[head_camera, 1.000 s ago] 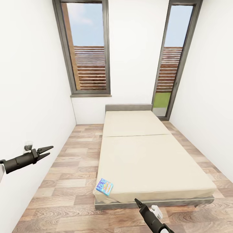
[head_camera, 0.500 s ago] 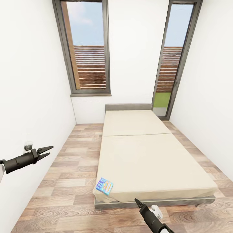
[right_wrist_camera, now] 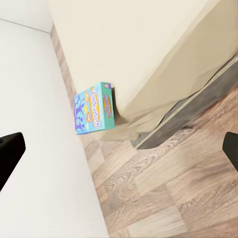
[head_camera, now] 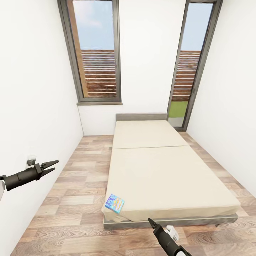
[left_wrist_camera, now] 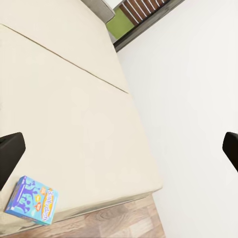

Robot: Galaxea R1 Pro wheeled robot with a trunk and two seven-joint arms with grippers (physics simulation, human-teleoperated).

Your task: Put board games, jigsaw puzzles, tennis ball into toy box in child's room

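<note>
- Head view: narrow white-walled room, wood plank floor (head_camera: 71, 199). Two tall dark-framed windows (head_camera: 95, 53) on the far wall, slatted fence and sky behind them.
- Bed (head_camera: 160, 170) runs lengthwise away from the camera, beige mattress, dark grey frame, headboard against the far wall. Mattress bare but for one board game.
- Blue game (head_camera: 115, 204) sits at the near left corner of the mattress, tilted over the edge.
- Left gripper (head_camera: 51, 165) held out to the left, near the left wall, above the floor and well apart from the bed; fingers spread in a narrow V, nothing between them.
- Right gripper (head_camera: 150, 222) low and near the foot of the bed, pointing up toward it; the tip reads as one point, so I cannot tell how its jaws stand.
- Left wrist view: looks over the mattress (left_wrist_camera: 74, 129) toward the white wall; blue game (left_wrist_camera: 32, 201) at the mattress corner. Dark finger (left_wrist_camera: 10, 153) at each side edge, set wide, empty.
- Right wrist view: game (right_wrist_camera: 94, 113) propped at the mattress corner, plank floor (right_wrist_camera: 168, 193) below. Dark fingers (right_wrist_camera: 10, 151) at both side edges, wide apart, holding nothing.
</note>
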